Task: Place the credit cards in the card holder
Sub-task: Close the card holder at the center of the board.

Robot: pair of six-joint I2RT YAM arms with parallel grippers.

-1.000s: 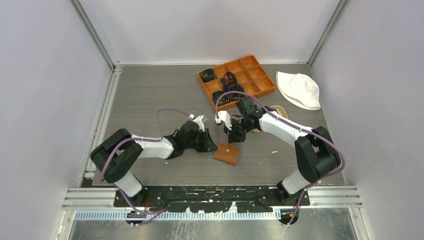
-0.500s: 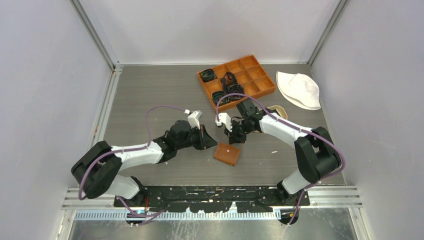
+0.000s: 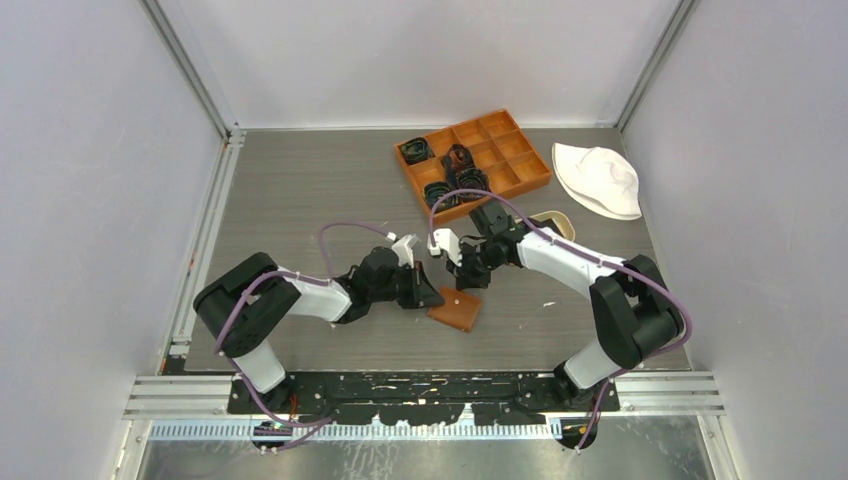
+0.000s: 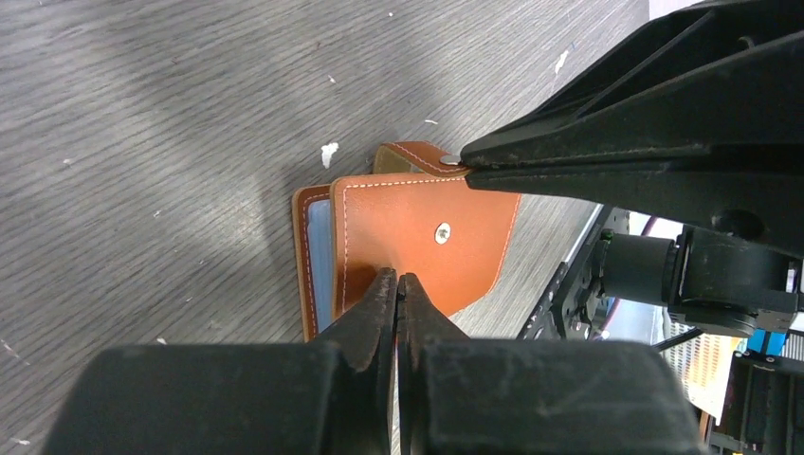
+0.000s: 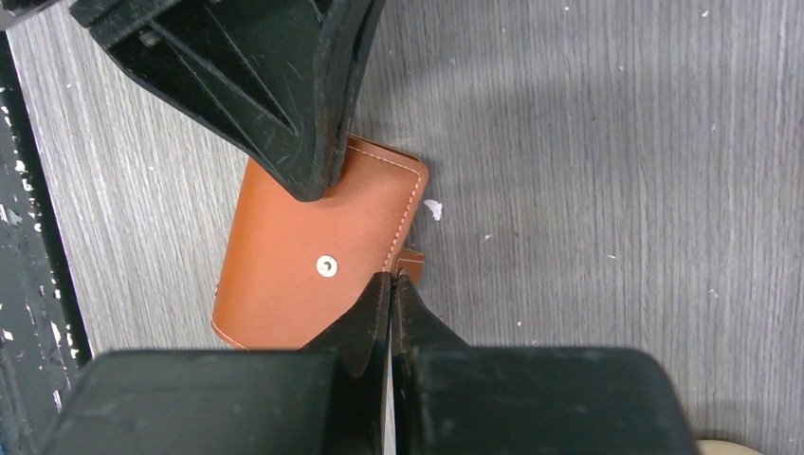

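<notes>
The card holder (image 3: 453, 309) is the item under both tools; I report from the tips outward.

Left tool (image 4: 396, 282): jaws fully together, nothing seen between them. The tip bears on the near edge of the holder's upper cover; I read this as a press, not a pinch.

Right tool (image 5: 391, 282): likewise closed and empty. Its tip sits at an adjacent edge of the cover, right at the strap tab (image 4: 410, 154), which pokes out from under the cover, unfastened.

Holder: folded over and flat on the surface (image 3: 300, 200) between the two arms, near their tips. The snap stud (image 4: 442, 232) faces up. Along the open side, a pale blue credit card (image 4: 319, 261) shows between the two leather leaves. I cannot tell how many cards are inside.

Beyond it, I see no loose card on the surface. The beige tray (image 3: 558, 220) is mostly hidden behind the right arm, so its contents are unconfirmed.

Judgement: loading appears done or nearly so, and the step in hand is holding the holder shut. The next move calls for one tool to keep the cover down while the other folds the tab onto the stud, without sliding the holder or pushing the card out.
</notes>
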